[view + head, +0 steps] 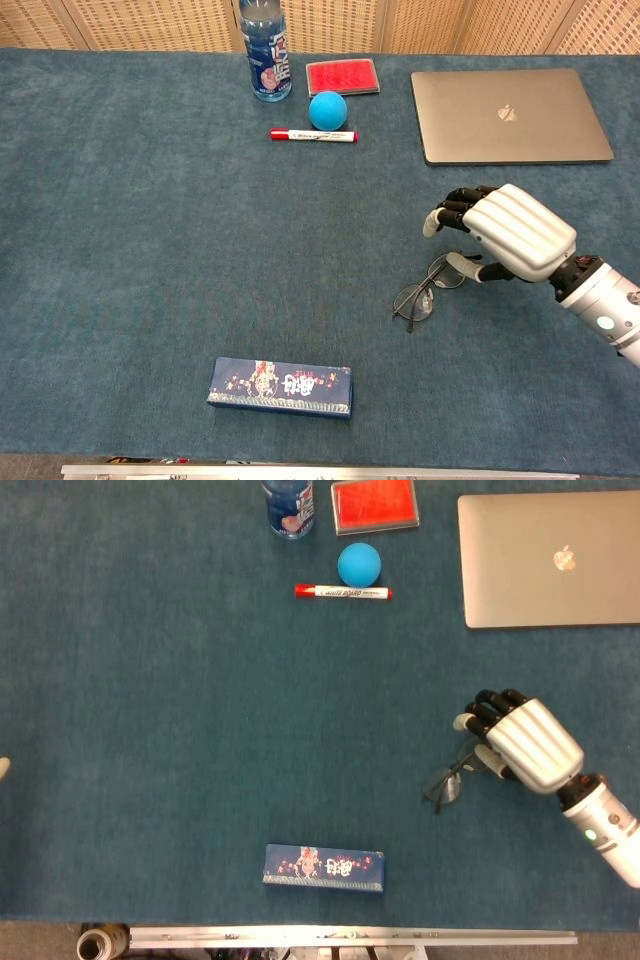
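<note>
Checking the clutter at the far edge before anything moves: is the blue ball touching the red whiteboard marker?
Touching. The chest view shows no blue cloth between the blue ball and the red whiteboard marker; the head view shows no gap either.

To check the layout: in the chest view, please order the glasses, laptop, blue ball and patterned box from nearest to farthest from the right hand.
From the right hand:
1. Glasses, beside its fingers.
2. Laptop, behind it.
3. Blue ball and patterned box: too close to call.

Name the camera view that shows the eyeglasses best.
The chest view: both lenses of the eyeglasses show, lying beside the right hand. In the head view the hand covers the far lens, leaving only one lens visible.
</note>
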Controlling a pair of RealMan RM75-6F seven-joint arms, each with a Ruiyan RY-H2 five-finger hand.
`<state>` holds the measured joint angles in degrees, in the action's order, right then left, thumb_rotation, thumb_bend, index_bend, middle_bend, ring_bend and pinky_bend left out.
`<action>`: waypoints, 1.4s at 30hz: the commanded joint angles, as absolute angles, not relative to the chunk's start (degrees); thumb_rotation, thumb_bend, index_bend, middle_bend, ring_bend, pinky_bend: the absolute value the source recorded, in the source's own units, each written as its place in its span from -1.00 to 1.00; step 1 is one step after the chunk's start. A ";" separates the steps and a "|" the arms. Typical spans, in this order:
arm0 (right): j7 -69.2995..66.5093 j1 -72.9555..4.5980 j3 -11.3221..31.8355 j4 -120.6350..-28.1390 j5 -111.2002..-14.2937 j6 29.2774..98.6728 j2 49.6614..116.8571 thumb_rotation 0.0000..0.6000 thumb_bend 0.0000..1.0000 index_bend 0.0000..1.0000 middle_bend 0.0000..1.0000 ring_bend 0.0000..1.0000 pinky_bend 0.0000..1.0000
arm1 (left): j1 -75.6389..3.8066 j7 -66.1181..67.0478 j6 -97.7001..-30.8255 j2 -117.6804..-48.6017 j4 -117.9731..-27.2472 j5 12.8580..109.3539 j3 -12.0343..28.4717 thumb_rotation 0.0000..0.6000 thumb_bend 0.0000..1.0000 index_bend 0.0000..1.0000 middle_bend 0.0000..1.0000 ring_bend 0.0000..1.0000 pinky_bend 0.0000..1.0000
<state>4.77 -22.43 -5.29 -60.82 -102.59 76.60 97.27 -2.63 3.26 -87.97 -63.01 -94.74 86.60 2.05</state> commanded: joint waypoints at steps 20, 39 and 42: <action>6.16 -22.60 -5.27 -59.72 -100.43 74.42 97.92 1.00 -0.35 -0.19 -0.11 -0.40 -0.13 | -2.58 3.29 -88.12 -63.01 -94.80 86.60 2.13 1.00 -1.00 -0.06 -0.15 -0.38 -0.07; 4.49 -22.93 -5.29 -58.00 -99.57 73.83 98.62 1.00 -0.35 -0.19 -0.11 -0.40 -0.13 | -2.52 2.97 -88.18 -62.85 -94.84 86.53 2.19 1.00 -1.00 -0.06 -0.15 -0.38 -0.07; 4.05 -22.97 -5.04 -59.45 -100.21 75.61 97.72 1.00 -0.35 -0.19 -0.11 -0.40 -0.13 | -2.53 2.97 -88.16 -62.96 -94.65 86.51 2.20 1.00 -1.00 -0.06 -0.15 -0.38 -0.07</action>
